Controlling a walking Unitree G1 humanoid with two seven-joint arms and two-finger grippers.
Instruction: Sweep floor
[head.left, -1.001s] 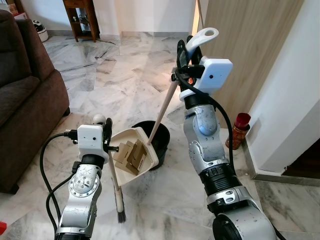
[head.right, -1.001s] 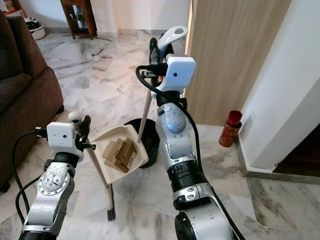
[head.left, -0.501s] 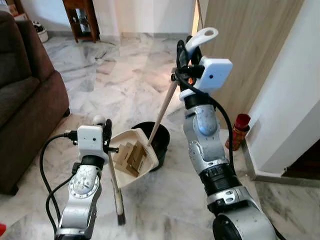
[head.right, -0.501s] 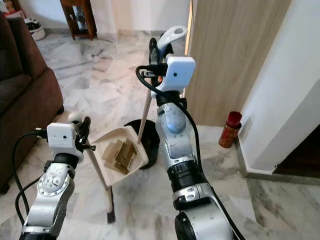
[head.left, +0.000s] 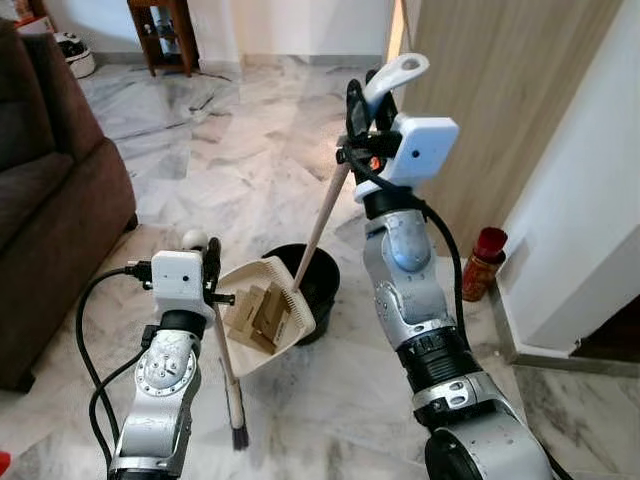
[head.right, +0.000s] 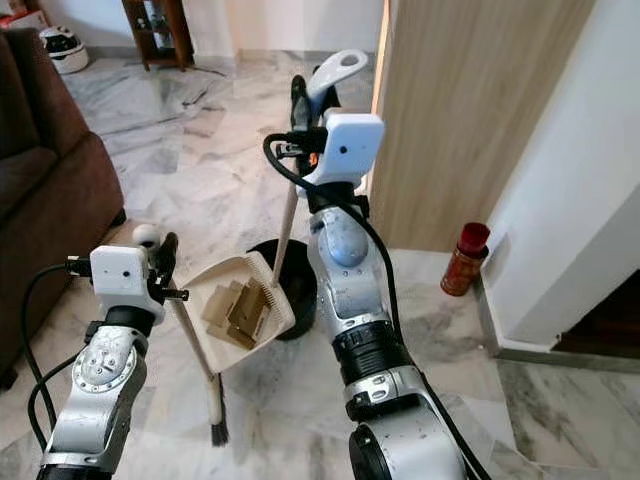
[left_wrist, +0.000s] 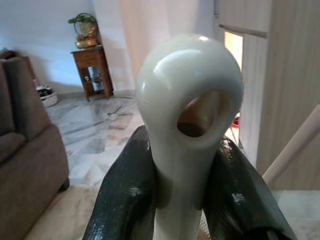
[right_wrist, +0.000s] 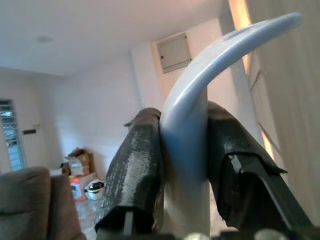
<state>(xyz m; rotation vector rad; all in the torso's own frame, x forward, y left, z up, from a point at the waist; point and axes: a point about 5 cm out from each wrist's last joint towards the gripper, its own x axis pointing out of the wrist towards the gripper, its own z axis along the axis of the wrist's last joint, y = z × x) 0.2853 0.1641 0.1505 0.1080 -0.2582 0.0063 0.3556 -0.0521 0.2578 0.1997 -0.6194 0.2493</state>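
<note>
The right hand is gripping the dustpan handle's top; its pole is slanting down toward 7 o'clock, holding the loaded pan at the black bin's 9 o'clock rim. The left hand is clamping the broom.

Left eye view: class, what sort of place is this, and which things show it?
Most likely a home's living area: a brown sofa, a marble-tiled floor and a small wooden side table by the far wall.

Head stereo downward — wrist close-ups
</note>
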